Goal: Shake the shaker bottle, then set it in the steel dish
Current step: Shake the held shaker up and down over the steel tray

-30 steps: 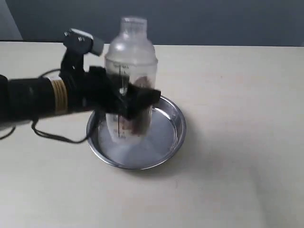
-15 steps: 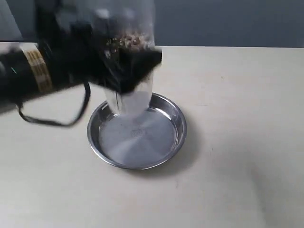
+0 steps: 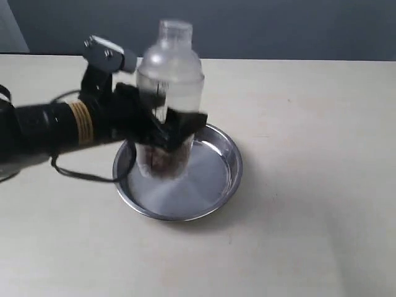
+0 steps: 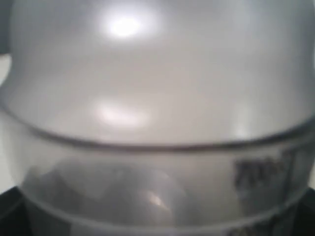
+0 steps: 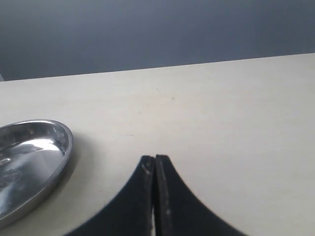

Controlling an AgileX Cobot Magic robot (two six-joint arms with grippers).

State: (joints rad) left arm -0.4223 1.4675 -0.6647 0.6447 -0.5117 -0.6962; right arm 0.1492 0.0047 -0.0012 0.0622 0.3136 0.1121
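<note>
The clear shaker bottle stands upright in the air above the steel dish, brown bits gathered at its bottom. My left gripper is shut on the bottle's body from the left, its black fingers wrapped round the lower half. In the left wrist view the bottle's blurred clear wall fills the picture and hides all but the tips of the jaws. My right gripper is shut with nothing in it, well above the table, the steel dish off to its side. The right arm is outside the exterior view.
The pale table stretches to the right of the dish. A black cable hangs from the left arm near the dish's left rim. A dark wall runs behind the table's far edge.
Half a second ago the bottle was lifted high and blurred, bits flung upward; it has dropped back down over the dish, as a second ago. The right gripper shows no earlier frame.
</note>
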